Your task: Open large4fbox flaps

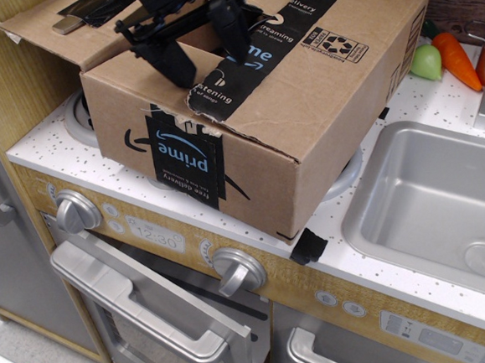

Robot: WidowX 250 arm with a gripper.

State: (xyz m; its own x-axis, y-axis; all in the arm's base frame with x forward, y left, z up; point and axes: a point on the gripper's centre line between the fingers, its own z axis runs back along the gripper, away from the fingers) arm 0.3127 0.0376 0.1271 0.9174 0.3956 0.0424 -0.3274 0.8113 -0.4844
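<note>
**Gripper over the box top, one flap raised**

At left, one brown cardboard flap (71, 31) stands folded outward. The black gripper (205, 51) hangs over the partly open box top, jaws spread wide, holding nothing. The large brown corrugated cardboard box with black prime tape (256, 138) sits on the white speckled counter (54, 137), beside the silver sink (429, 200) at right.

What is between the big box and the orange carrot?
A green toy vegetable sits between the large4fbox and the carrot in this one view.
</note>
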